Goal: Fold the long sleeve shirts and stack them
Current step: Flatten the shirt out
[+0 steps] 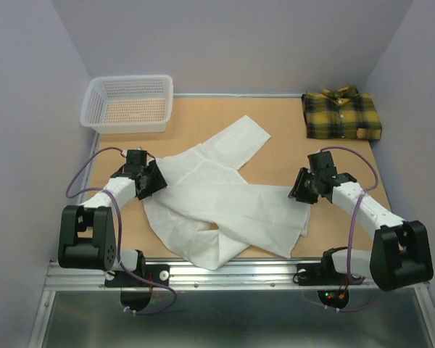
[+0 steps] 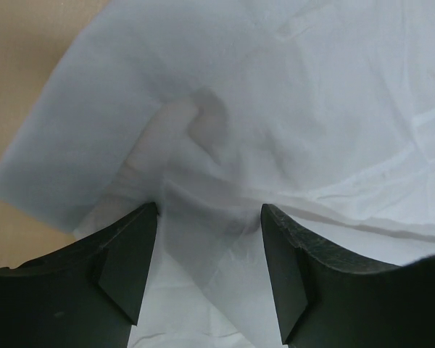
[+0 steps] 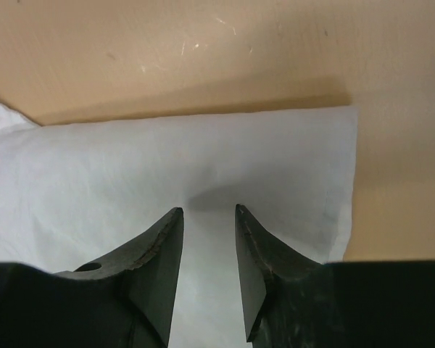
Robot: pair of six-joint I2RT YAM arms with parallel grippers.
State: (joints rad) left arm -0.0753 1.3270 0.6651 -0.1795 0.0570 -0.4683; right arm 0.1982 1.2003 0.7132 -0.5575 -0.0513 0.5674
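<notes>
A white plastic mesh basket (image 1: 128,101) sits in the back left corner of the light wooden table (image 1: 275,156). Just in front of it, the left gripper (image 1: 149,181) hangs over the left edge of a plain white long sleeve cloth shirt (image 1: 217,199). In the left wrist view its black fingers (image 2: 123,268) are spread wide. A rumpled ridge of the white cloth runs into the gap between them, but neither finger visibly presses on it.

The white shirt lies open and creased across the middle of the table between the two arms. One sleeve reaches toward the back centre, and the lower folds bunch near the front edge.

At the shirt's right edge, the right gripper (image 1: 303,190) points down at a flat, square-cornered end of the cloth. Its fingers (image 3: 156,261) stand close together with a narrow gap between them. The cloth shows flat through that gap, and nothing is pinched.

A yellow-and-dark-green plaid button-up long sleeve shirt (image 1: 341,114) lies folded in the back right corner, well apart from both grippers. Its collar faces the rear wall.
</notes>
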